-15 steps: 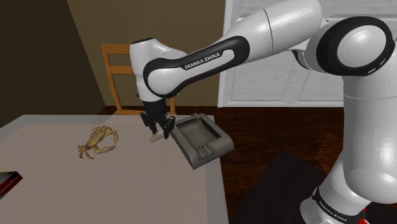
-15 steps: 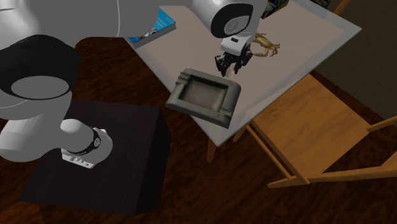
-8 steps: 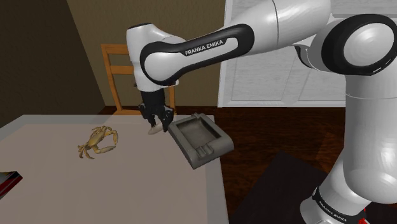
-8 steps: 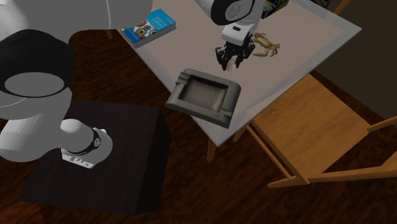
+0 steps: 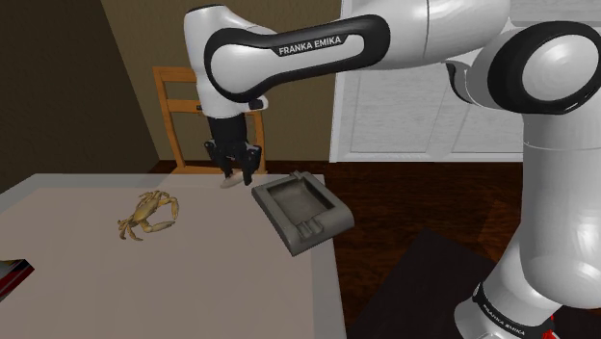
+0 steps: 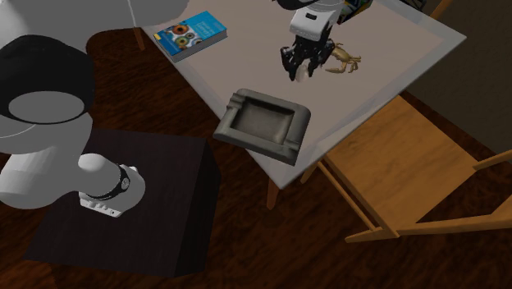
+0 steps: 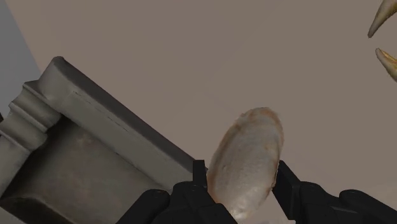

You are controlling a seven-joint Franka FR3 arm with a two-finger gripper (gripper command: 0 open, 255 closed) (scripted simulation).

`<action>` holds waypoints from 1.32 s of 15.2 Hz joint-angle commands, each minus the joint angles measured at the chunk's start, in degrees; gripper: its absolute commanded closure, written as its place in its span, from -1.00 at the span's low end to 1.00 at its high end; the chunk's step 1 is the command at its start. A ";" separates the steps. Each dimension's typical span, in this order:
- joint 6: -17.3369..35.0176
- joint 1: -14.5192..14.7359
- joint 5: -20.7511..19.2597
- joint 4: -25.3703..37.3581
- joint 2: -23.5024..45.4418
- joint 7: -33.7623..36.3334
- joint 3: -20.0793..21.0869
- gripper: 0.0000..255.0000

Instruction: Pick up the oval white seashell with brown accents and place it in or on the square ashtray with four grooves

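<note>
Right, the gripper [image 5: 234, 175] hangs above the table [image 5: 96, 279] with its two black fingers closed on the pale oval seashell [image 7: 247, 162]. The wrist view gives the best look: the shell is clasped across its width near one end, and most of its brown-edged length pokes out past the fingertips. That's a thin hold, and I'd say it's the first worry here, because a quick swing could let the shell pivot between the pads or slide out. The shell [image 5: 231, 180] is clear of the tabletop, just beside the square grey ashtray [image 5: 273, 214] and not over it yet, so the carry across is not yet done. Second worry: the ashtray's raised wall [image 7: 95, 108] lies right along the path, and a low pass could clip the protruding shell on that rim. From the second exterior view the ashtray [image 6: 262, 150] sits right at the table's edge near the stand, so a bump might shove it off. The crab [image 5: 146, 214] lies well apart on the far side, no bother. A release from too high could bounce the shell out.
</note>
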 commanded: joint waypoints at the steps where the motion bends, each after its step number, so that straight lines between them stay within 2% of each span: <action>1: -1.18 0.04 0.14 0.94 -0.23 -0.09 0.07 1.00; 5: 3.07 -5.74 5.37 -12.40 -10.78 -4.82 0.27 1.00; 10: 6.01 -10.23 11.79 -25.72 -23.00 -12.35 -1.62 1.00; 13: 6.67 -11.38 14.46 -31.45 -28.68 -16.32 -3.45 1.00; 20: 12.03 -11.20 14.08 -35.85 -27.61 -16.01 -3.20 1.00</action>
